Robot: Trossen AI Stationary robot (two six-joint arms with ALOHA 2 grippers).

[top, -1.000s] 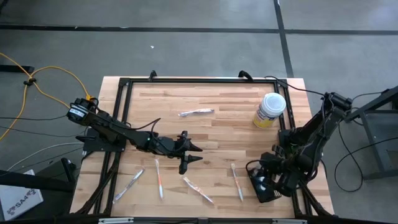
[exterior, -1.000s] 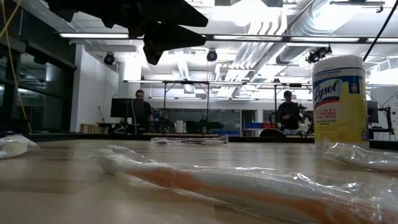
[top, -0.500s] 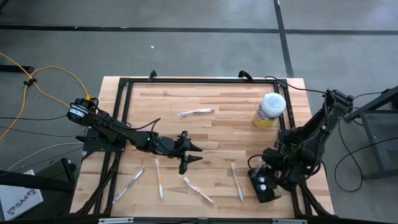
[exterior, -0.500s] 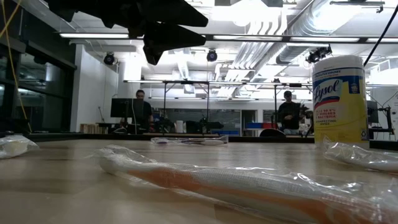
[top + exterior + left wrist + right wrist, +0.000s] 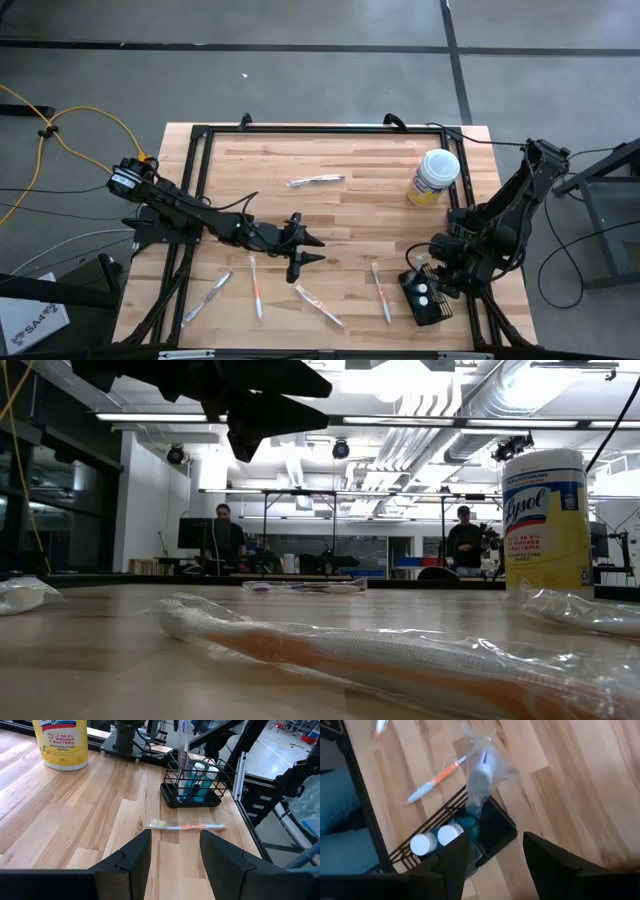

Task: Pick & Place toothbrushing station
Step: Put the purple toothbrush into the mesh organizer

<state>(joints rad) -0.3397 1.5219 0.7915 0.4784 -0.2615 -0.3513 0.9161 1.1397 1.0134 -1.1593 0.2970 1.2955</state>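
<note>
The right end effector [image 5: 492,865] stands released, its two dark fingers [image 5: 452,862] partly open above the basket [image 5: 425,296], touching nothing. The basket sits at the lower right of the desk [image 5: 340,215] in the high view, by the frame rail. It holds two white-capped tubes [image 5: 434,840] and a wrapped toothbrush [image 5: 479,775] standing upright.

The left end effector [image 5: 172,852] hangs open and empty over the desk's middle, a wrapped toothbrush [image 5: 186,826] lying ahead of it, just short of the basket.

The yellow canister [image 5: 546,520] at the upper right reads "Lysol"; in the left wrist view its label [image 5: 61,737] shows "OF VIRUSES & BACTERIA" and "DISINFECTING WIPES". Its top is cut off there. Smaller print is unreadable. Other wrapped toothbrushes [image 5: 316,180] lie scattered.
</note>
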